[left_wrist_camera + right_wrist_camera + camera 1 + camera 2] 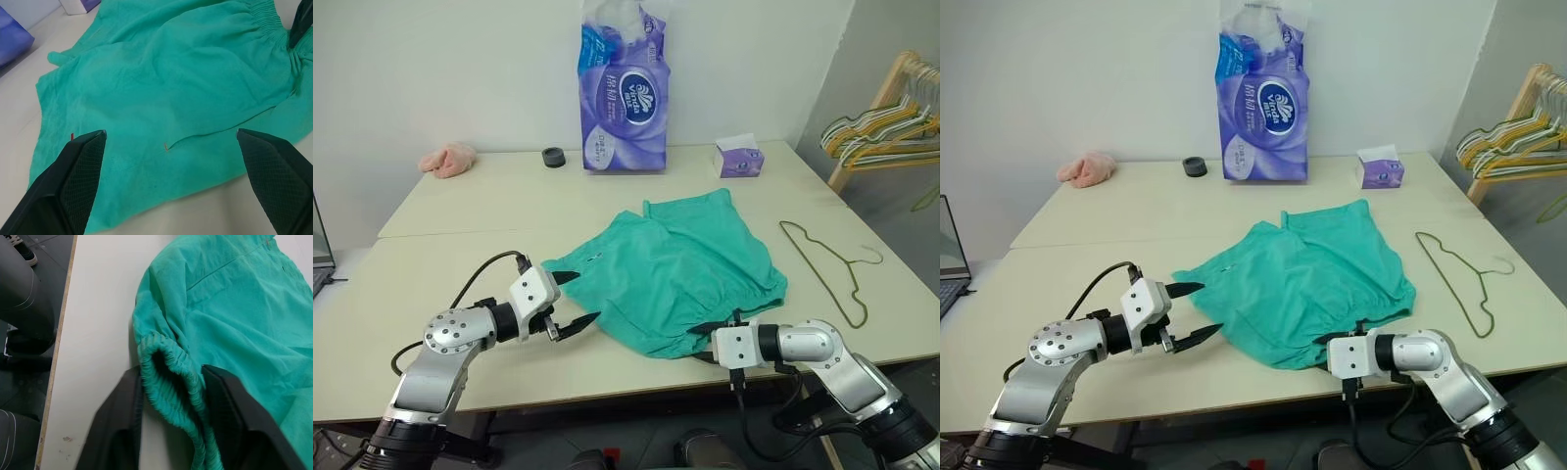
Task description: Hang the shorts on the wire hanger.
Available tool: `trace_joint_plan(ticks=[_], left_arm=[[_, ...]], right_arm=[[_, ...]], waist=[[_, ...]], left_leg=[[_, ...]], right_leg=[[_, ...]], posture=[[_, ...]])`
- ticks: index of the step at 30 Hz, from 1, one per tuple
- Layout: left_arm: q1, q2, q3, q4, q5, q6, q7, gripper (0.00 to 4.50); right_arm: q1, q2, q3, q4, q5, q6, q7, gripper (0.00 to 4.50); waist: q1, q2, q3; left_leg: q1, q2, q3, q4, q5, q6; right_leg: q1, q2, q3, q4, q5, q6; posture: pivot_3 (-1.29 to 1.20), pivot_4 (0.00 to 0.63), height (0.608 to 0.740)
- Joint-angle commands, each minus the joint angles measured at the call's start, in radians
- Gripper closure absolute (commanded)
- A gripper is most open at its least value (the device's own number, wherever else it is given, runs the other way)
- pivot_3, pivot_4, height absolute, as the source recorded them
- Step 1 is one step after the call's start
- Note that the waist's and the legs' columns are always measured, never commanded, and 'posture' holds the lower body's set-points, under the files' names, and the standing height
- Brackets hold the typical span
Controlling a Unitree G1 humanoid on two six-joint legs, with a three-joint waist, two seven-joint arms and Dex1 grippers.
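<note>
On the cream table [460, 211], lying spread out near the front edge: the shorts [675, 279], teal, waistband toward the robot. Closing on a gathered fold of that waistband between both fingers: the right gripper [172, 399]. Hovering wide open just beside the shorts' left leg hem, not touching: the left gripper [576, 299]. Resting flat, apart to the right of the shorts: the wire hanger [824, 266].

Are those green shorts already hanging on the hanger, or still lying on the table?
Still lying on the table. The shorts lie spread flat; the wire hanger lies bare beside them, apart.
</note>
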Motion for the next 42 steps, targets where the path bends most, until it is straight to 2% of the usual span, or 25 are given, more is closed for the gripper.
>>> trace_joint_plan(ticks=[1, 2, 3, 12, 18, 22, 25, 29, 35, 42], left_arm=[[-0.025, 0.016, -0.006, 0.000, 0.015, -0.030, -0.007, 0.00], [-0.031, 0.017, -0.010, 0.009, 0.023, -0.041, -0.008, 0.00], [-0.039, 0.016, -0.015, 0.018, 0.031, -0.050, -0.008, 0.00], [-0.187, -0.014, -0.080, 0.199, 0.108, -0.189, -0.010, 0.00], [-0.248, -0.012, -0.132, 0.298, 0.130, -0.260, -0.063, 0.00], [-0.267, 0.008, -0.154, 0.313, 0.101, -0.248, -0.151, 0.00], [-0.281, 0.026, -0.124, 0.290, 0.038, -0.168, -0.207, 0.00], [-0.294, 0.071, -0.065, 0.242, -0.066, -0.021, -0.257, 0.00], [-0.166, 0.153, -0.110, 0.050, -0.101, 0.056, -0.352, 0.00], [-0.161, 0.078, -0.169, 0.046, -0.015, -0.008, -0.273, 0.00]], right_arm=[[-0.023, 0.015, -0.047, -0.032, 0.076, -0.003, 0.006, 4.08], [-0.023, 0.017, -0.065, -0.046, 0.116, 0.026, 0.015, 4.41], [-0.024, 0.017, -0.081, -0.061, 0.156, 0.053, 0.026, 4.47], [-0.010, -0.069, -0.168, -0.190, 0.360, 0.198, 0.139, 4.47], [-0.013, -0.081, -0.221, -0.256, 0.438, 0.304, 0.130, 4.47], [-0.044, -0.082, -0.297, -0.271, 0.528, 0.443, 0.089, 4.47], [-0.057, -0.086, -0.304, -0.251, 0.487, 0.453, 0.066, 4.47], [-0.058, -0.087, -0.275, -0.184, 0.338, 0.334, 0.020, 4.47], [-0.081, -0.057, -0.268, -0.164, 0.328, 0.335, 0.015, 4.47], [-0.112, -0.014, -0.268, -0.189, 0.376, 0.409, 0.015, 4.47]], waist=[[-0.003, 0.000, 0.000], [-0.003, 0.000, 0.000], [-0.003, 0.000, 0.001], [-0.008, 0.002, 0.003], [-0.030, 0.001, 0.005], [-0.045, 0.002, 0.008], [-0.060, 0.002, 0.010], [-0.076, 0.002, 0.014], [-0.102, 0.004, 0.016], [-0.106, 0.002, 0.019]], left_leg=[[0.000, 0.000, 0.000, 0.000, 0.000, 0.000], [0.000, 0.000, 0.000, 0.000, 0.000, 0.000], [0.000, 0.000, 0.000, 0.000, 0.000, 0.000], [0.000, 0.000, -0.001, 0.000, 0.000, 0.000], [-0.001, 0.000, -0.002, 0.000, 0.000, 0.000], [-0.001, 0.000, -0.002, 0.000, -0.001, 0.000], [-0.001, 0.000, -0.002, 0.000, -0.001, 0.000], [-0.002, 0.000, -0.003, 0.000, -0.001, 0.000], [-0.002, 0.000, -0.002, -0.001, -0.002, -0.002], [-0.002, 0.000, -0.003, 0.000, -0.002, -0.002]], right_leg=[[0.000, 0.000, 0.000, 0.000, 0.000, 0.000], [0.000, 0.000, 0.000, 0.000, 0.000, 0.000], [0.000, 0.000, 0.000, 0.000, 0.000, 0.000], [0.001, 0.000, 0.000, 0.000, 0.000, -0.001], [0.000, 0.000, -0.001, 0.000, 0.000, 0.000], [0.000, 0.000, -0.001, 0.000, 0.000, 0.000], [0.000, 0.000, -0.001, 0.000, 0.000, 0.000], [-0.001, 0.001, -0.002, 0.001, 0.000, 0.000], [-0.002, 0.000, 0.000, 0.002, 0.000, 0.000], [-0.001, 0.000, 0.000, 0.002, 0.000, 0.000]], posture=[[-0.22, 0.021, 0.740], [-0.23, 0.022, 0.740], [-0.23, 0.022, 0.740], [-0.27, 0.028, 0.740], [-0.31, 0.034, 0.740], [-0.32, 0.036, 0.740], [-0.34, 0.038, 0.740], [-0.34, 0.037, 0.740], [-0.33, 0.037, 0.740], [-0.33, 0.039, 0.740]])
